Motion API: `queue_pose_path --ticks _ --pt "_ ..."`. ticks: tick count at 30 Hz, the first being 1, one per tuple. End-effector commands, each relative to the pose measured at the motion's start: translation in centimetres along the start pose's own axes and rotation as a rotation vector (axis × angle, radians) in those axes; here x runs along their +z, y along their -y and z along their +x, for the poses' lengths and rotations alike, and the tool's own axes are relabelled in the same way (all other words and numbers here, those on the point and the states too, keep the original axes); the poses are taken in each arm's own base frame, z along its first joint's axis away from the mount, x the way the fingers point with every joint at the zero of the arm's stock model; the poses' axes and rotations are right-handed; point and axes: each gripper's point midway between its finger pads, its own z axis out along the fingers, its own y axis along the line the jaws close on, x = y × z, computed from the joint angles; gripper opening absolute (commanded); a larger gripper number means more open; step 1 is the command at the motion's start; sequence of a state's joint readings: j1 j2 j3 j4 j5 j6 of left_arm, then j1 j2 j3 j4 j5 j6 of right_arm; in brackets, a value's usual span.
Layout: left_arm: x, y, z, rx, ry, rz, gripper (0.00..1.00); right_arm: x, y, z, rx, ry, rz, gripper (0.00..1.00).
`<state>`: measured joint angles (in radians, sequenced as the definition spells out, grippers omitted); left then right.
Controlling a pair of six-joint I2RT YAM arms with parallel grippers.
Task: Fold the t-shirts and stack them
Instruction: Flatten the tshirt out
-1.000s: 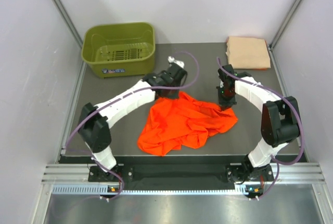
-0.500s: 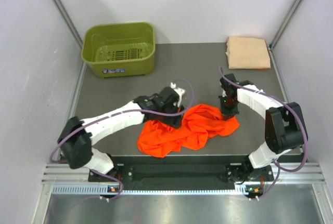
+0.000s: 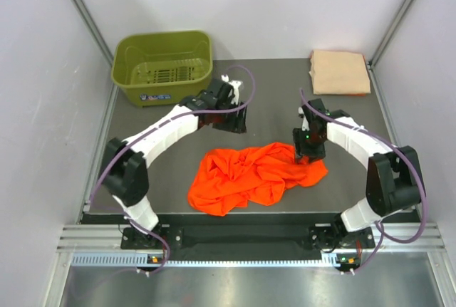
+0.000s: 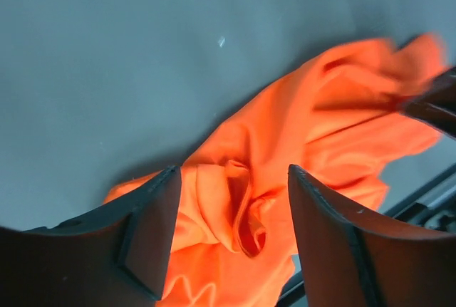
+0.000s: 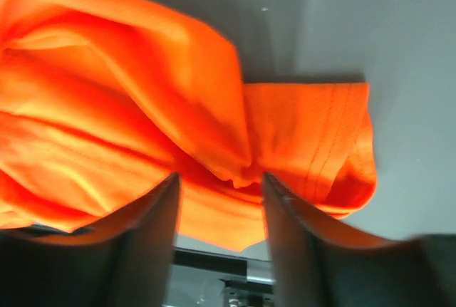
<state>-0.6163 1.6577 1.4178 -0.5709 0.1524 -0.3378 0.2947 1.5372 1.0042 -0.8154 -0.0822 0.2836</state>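
Orange t-shirt [image 3: 253, 177] lies crumpled at centre frame, let go since a second ago; left gripper [image 3: 234, 123] has risen off it toward upper middle, jaws wide, empty. Right gripper [image 3: 306, 156], earlier clamped, now stands parted over its right edge, holding nothing

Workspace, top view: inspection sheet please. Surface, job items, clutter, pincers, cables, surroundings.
Surface: dark grey table, no spills seen.
Job's things: orange t-shirt crumpled near the front; peach t-shirt folded at the far right corner.
Clutter: green basket at the far left.
Grippers: left pincer open, holding nothing, raised beyond the orange t-shirt; right pincer open over its right edge.
Cables: purple cables loop along both arms.
Surroundings: white walls, metal frame; nothing else seen.
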Motion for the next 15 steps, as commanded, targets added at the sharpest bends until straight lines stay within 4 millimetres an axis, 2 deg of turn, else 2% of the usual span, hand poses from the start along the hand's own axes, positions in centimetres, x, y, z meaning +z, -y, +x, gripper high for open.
queue_pose_path --ticks 1,2,3,4,5,6,7,8,9,10,11,12,13,15 --pt "0.8 -1.0 2.9 -0.021 -0.145 -0.043 0.65 -3.8 -3.3 -3.7 -0.167 0.186 -0.084 0.54" --pt "0.6 -1.8 3.0 -0.046 -0.132 -0.072 0.65 -4.7 -4.3 -4.2 -0.205 0.225 -0.104 0.61" --pt "0.4 -2.1 2.1 -0.091 -0.083 -0.078 0.65 -5.2 -6.3 -4.1 -0.257 0.239 -0.158 0.64" --pt "-1.1 -2.1 1.0 -0.120 -0.021 -0.071 0.65 -6.2 -8.0 -5.2 -0.286 0.291 -0.209 0.66" --pt "-1.4 -3.7 1.1 -0.196 0.006 -0.103 0.65 -6.4 -9.4 -5.4 -0.307 0.298 -0.250 0.68" --pt "-2.2 -4.6 0.4 -0.228 0.050 -0.130 0.64 -6.7 -11.8 -5.0 -0.355 0.300 -0.310 0.69" --pt "-3.8 -5.0 -0.4 -0.250 0.103 -0.132 0.64 -7.5 -13.6 -5.5 -0.379 0.321 -0.353 0.70" --pt "-4.4 -6.3 -0.4 -0.289 0.120 -0.155 0.64 -7.1 -15.7 -5.5 -0.411 0.310 -0.413 0.70" --pt "-5.9 -6.5 -0.9 -0.298 0.160 -0.163 0.64 -7.0 -17.9 -4.4 -0.456 0.288 -0.461 0.70" --pt "-6.6 -7.4 -1.0 -0.317 0.177 -0.184 0.64 -7.2 -19.6 -4.4 -0.467 0.283 -0.503 0.69" --pt "-7.4 -7.8 -1.1 -0.326 0.196 -0.200 0.63 -6.2 -21.8 -3.6 -0.503 0.258 -0.541 0.69" --pt "-8.9 -7.9 -1.4 -0.333 0.229 -0.211 0.63 -5.7 -22.6 -3.3 -0.508 0.245 -0.550 0.69" --pt "-9.7 -9.2 -1.3 -0.353 0.253 -0.254 0.63 -5.5 -23.5 -3.4 -0.522 0.243 -0.556 0.68" --pt "-11.7 -9.5 -1.6 -0.367 0.312 -0.261 0.63 -4.0 -24.8 -2.7 -0.545 0.214 -0.556 0.67"
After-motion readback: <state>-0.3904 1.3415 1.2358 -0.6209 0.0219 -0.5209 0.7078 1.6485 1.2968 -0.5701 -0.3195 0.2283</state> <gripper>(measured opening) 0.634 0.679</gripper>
